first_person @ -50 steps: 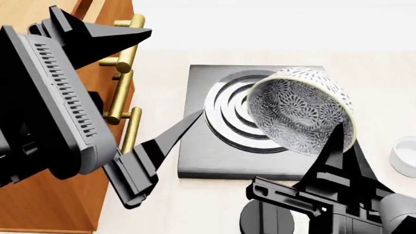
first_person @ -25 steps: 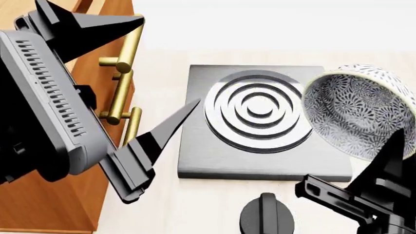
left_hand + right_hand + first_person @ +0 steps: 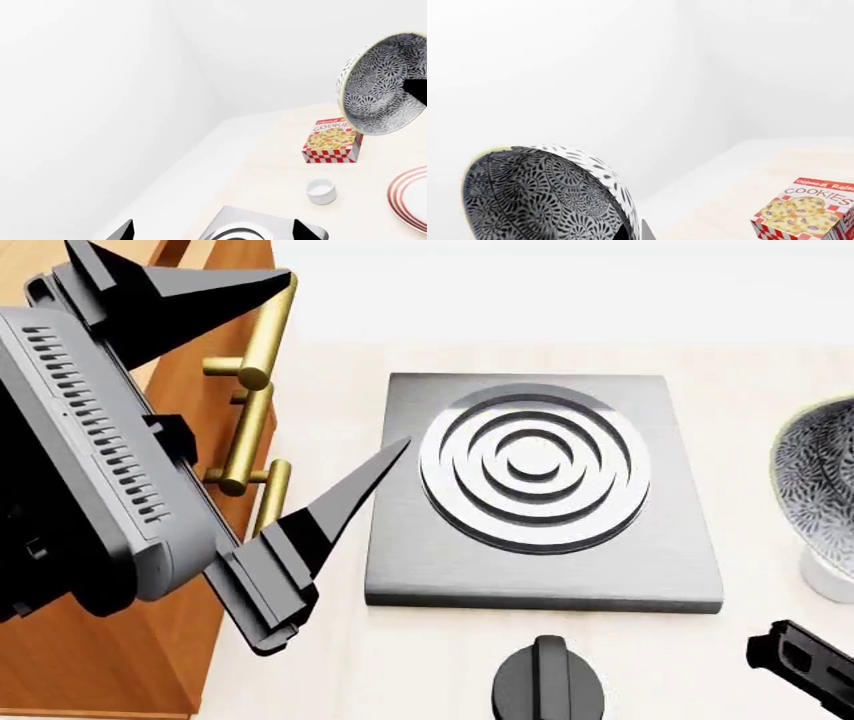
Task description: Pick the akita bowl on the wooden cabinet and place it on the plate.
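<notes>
- The akita bowl (image 3: 383,82) is hanging in the air, tipped on its side with its opening facing sideways, well above the bench (image 3: 267,170).
- The right hand (image 3: 634,232) is gripping it at the rim: in the right wrist view a dark finger is pressing against the bowl's lower edge, and in the left wrist view a black finger is lying across the rim.
- The bowl is showing a cream rim, a dense black-and-white floral pattern inside and white with dark flecks outside.
- The head view is catching only a sliver of the bowl at the picture's right edge, above a small white cup (image 3: 830,575).
- The left wrist view alone is showing the plate (image 3: 410,197), white with red rings, lying flat on the bench below the bowl, beside the cup and a red-checked cookie box (image 3: 332,141).
- The left hand (image 3: 340,380) is hovering empty with its black fingers spread wide, next to the wooden cabinet (image 3: 80,660) with its brass bar handles (image 3: 247,405).
- A square grey stove plate (image 3: 541,490) with concentric rings and a black knob (image 3: 547,685) are sitting on the pale bench.
</notes>
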{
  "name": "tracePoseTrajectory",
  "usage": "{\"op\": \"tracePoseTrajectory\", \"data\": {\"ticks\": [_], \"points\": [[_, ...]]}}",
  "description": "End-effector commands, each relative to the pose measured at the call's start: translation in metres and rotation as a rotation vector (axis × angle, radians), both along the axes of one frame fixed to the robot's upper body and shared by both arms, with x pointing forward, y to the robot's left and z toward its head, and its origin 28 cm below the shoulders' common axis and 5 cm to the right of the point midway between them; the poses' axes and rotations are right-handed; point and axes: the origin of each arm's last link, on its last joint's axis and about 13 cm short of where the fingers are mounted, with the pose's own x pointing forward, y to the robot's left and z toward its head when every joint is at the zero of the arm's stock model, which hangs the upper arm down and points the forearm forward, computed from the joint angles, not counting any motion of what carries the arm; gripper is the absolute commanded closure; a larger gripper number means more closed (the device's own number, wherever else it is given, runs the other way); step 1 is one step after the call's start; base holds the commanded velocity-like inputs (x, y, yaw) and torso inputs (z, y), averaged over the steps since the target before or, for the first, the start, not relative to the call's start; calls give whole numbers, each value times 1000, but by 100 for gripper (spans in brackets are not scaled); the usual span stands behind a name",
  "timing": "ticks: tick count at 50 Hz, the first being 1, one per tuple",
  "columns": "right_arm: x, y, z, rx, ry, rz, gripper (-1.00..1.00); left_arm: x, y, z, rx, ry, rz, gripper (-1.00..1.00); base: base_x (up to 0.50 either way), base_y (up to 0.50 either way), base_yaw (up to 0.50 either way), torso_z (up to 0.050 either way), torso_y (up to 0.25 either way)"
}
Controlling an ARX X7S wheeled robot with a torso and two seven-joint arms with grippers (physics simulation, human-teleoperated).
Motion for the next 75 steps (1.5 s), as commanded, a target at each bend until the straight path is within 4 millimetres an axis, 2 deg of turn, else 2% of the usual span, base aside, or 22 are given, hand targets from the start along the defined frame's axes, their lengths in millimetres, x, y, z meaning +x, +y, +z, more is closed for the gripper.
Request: {"op": "tracePoseTrajectory", "data": {"ticks": [1,6,17,24,30,47,57,70,75], "points": [[-13,-10,9,64,-70,-10,100,0,0,-1,-4,0,-1,-100,0,0,0,0,0],[-16,-10,11,83,-92,3,100,0,0,-2,-1,1,0,-100,0,0,0,0,0],[-28,-12,20,268,-154,130,100,0,1,-1,-5,3,3,-100,0,0,0,0,1],[-24,-29,28,400,-161,200,100,-3,-2,6,-7,-10,-11,-100,0,0,0,0,0],[-27,-42,33,466,-187,242,100,-3,-1,4,-9,-9,-7,-100,0,0,0,2,0],[-31,-47,44,554,-245,353,100,-1,-1,-1,-15,2,-4,-100,0,0,0,0,1],[-30,-50,49,718,-287,446,100,2,0,-4,-18,11,2,-100,0,0,0,0,0],[-37,-47,60,692,-279,428,100,3,1,-7,-24,16,3,-100,0,0,0,0,0],[-25,-51,60,700,-232,402,100,3,1,-10,-28,23,4,-100,0,0,0,0,0]]}}
